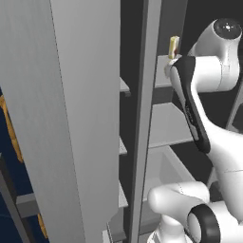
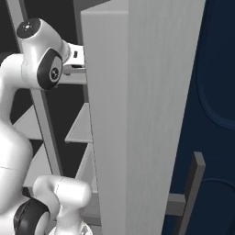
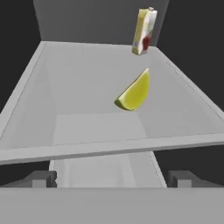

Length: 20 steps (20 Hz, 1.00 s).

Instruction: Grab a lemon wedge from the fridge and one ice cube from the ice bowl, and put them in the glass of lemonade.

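**Lemon wedge on the fridge shelf, fingers wide and empty**

Lemon wedge sits on a grey shelf inside the fridge, whose door stands open. Going left to right in the hand view: the left part of the shelf is bare, the wedge lies right of the middle, propped up on its curved rind with its point upward, and farther back toward the right rear corner stands a slim pale-yellow carton, well apart from the wedge. From the left base camera the same carton peeks out above the arm's wrist, high in the fridge.

To my eye the wedge is light, small and a bit soft, with a slick rind and a wet cut face, so a hard squeeze could pop it out sideways or crush it. The best hold looks to be across its two flat faces near the thick middle, not at the thin tip, with the fingers coming down on either side.

The gripper has its fingers spread as wide as they go, one dark tip at the lower left and the other at the lower right, with nothing between them. The wedge lies ahead of them, beyond the front lip of the shelf and nearer the right-hand finger's line than the left, not touched. I'd judge the hand needs to shift right and reach in before closing.
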Motion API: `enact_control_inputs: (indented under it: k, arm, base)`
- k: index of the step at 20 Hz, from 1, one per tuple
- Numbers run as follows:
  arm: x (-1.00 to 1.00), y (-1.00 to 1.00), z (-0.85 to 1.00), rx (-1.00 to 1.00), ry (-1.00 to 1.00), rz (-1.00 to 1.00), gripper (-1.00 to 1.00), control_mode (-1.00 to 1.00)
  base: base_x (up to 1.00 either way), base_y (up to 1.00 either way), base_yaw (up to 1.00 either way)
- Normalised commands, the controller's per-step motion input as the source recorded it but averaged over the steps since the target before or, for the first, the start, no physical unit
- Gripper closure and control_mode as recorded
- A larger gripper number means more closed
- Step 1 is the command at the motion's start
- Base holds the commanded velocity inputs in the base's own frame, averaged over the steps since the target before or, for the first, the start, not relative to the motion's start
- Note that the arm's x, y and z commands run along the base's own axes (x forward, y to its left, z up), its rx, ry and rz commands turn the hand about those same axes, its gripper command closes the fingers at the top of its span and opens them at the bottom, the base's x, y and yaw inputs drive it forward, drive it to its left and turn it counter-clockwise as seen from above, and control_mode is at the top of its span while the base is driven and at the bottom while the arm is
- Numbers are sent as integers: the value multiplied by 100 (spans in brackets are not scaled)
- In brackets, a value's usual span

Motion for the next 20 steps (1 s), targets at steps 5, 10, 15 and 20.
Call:
enact_control_inputs:
  k: [5,10,15,20]
  arm:
    - [38,-26,9,16,9,-7,-100,-100]
    - [48,-3,0,3,20,-7,-100,-100]
    - [24,-2,-1,0,5,-5,-100,-100]
    - [36,0,-1,1,0,-15,-100,-100]
  base:
    - [0,0,0]
    - [0,0,0]
    - [0,0,0]
    - [0,0,0]
